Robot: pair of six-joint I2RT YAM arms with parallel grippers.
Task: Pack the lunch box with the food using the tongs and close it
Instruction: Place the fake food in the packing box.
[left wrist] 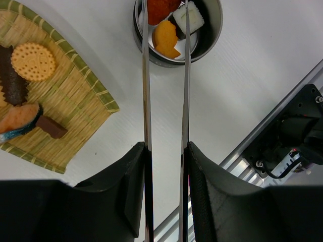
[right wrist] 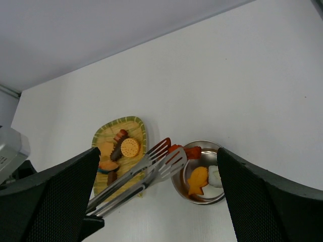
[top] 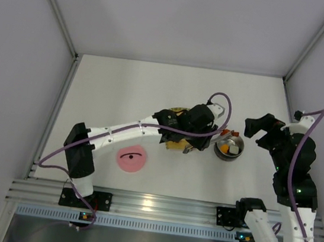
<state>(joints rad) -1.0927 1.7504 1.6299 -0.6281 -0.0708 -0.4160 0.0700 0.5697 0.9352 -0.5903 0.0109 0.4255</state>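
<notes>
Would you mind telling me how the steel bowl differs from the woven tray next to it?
The steel bowl is round, deep and shiny; the woven tray is flat, dull and yellow-green. The bowl holds an orange piece and a white chunk; the tray holds a round biscuit and dark brown bits. The tongs reach over the bowl, not the tray. Both stand uncovered on the table with food in them.

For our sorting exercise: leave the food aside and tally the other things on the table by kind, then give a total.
lunch box bowl: 1
pink lid: 1
tongs: 1
woven tray: 1
Total: 4
</notes>
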